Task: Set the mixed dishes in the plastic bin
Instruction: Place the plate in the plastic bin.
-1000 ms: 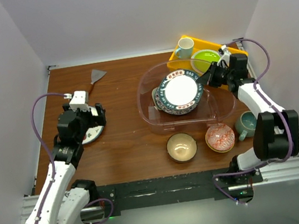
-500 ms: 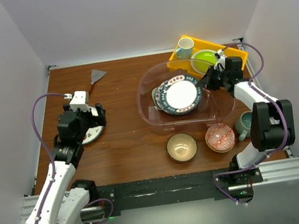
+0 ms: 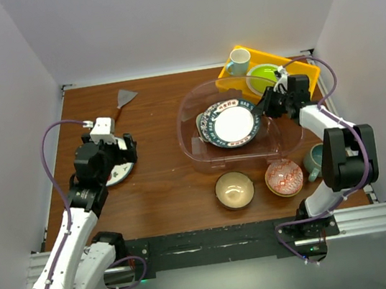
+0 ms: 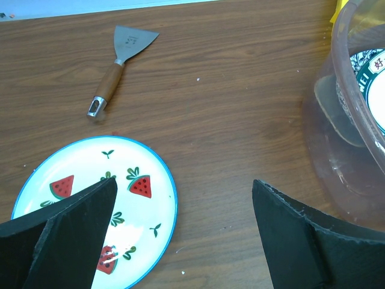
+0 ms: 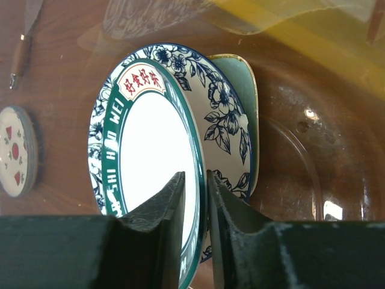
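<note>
1. Right gripper (image 5: 195, 180): the fingers stand a narrow gap apart, one on each side of the rim of the green-lettered plate (image 5: 150, 162). We cannot tell whether they press that rim or merely straddle it.
2. Green-lettered plate: it is inside the plastic bin (image 3: 202, 159), lying on the blue floral plate (image 5: 222, 108). A pale green dish (image 5: 245, 84) shows from under both.
3. Step in hand, as we judge it: setting this plate down in the bin. The plate looks seated on the stack.
4. Next move for this arm, as we judge it: spread the fingers clear of the rim, lift straight up over the bin wall without dragging the plate, then go for a dish on the table.
5. Near the bin, on the table in front of it: tan bowl (image 3: 234, 189), red-patterned bowl (image 3: 284, 177), grey-teal mug (image 3: 318, 160). All three are outside the bin.
6. Left gripper (image 4: 183, 198): fingers wide apart, holding nothing, poised over the strawberry plate (image 4: 135, 208).
7. Strawberry plate: flat on the table, well apart from the bin. We judge it needs an edge pinch, since it lies flush with the wood.
8. Beyond: a scraper (image 4: 117, 66) on the table, and a yellow tray (image 3: 301, 66) behind the bin.
</note>
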